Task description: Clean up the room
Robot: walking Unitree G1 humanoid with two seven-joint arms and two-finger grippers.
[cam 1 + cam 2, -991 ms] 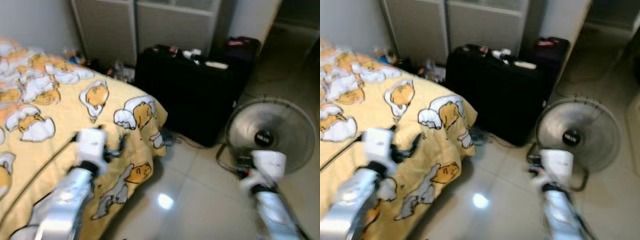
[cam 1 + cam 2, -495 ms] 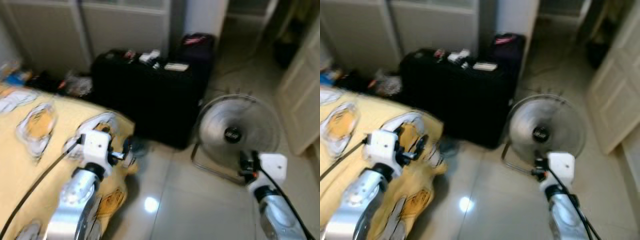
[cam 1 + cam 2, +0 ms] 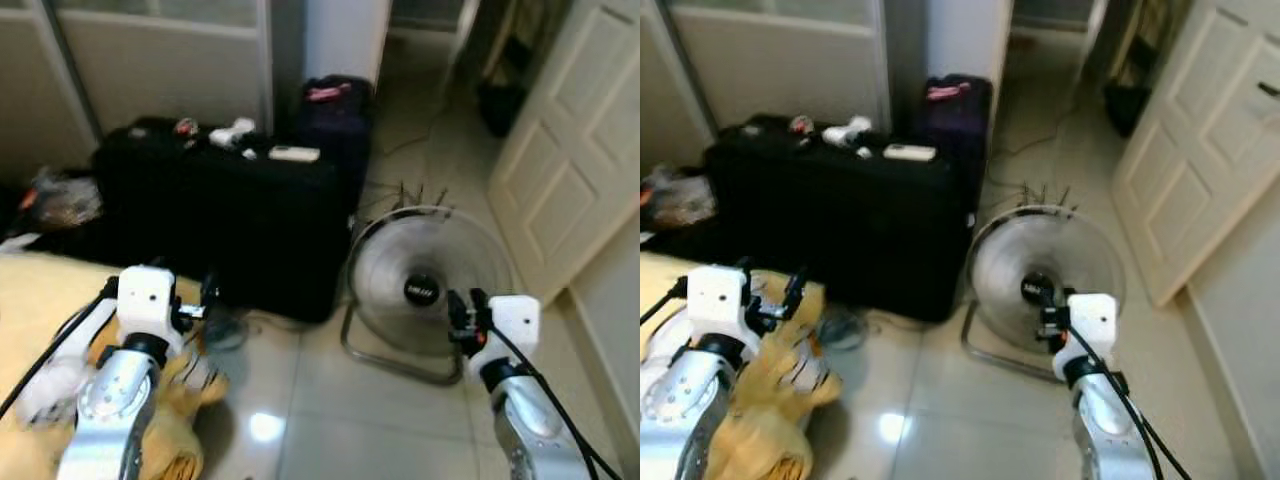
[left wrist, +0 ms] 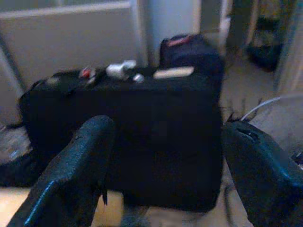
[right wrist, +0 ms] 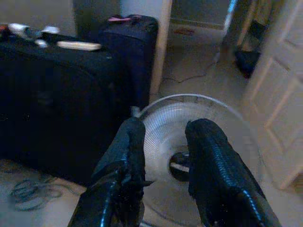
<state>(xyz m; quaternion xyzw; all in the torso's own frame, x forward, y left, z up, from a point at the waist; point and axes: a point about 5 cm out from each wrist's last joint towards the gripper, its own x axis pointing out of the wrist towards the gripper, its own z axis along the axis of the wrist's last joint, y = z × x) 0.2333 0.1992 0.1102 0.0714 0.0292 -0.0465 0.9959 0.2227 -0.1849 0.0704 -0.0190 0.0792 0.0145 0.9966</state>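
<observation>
Round wire-grilled fan [image 3: 428, 285] beside boxy black suitcase [image 3: 215, 225]; left tool [image 4: 165, 175] wide open, right tool [image 5: 163, 163] slightly parted, both empty.

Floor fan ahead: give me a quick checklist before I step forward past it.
1. Round grey metal floor fan standing upright on the tiles in front of the right arm: ok.
2. Left gripper fingers open, holding nothing: ok.
3. Right gripper fingers apart, holding nothing: ok.
4. Large black suitcase beside the fan, with a white remote and small items lying on top: ok.
5. Cable loops on the floor at the suitcase's base, a possible snag: not ok.
6. Whether the fan is running: cannot tell.
</observation>
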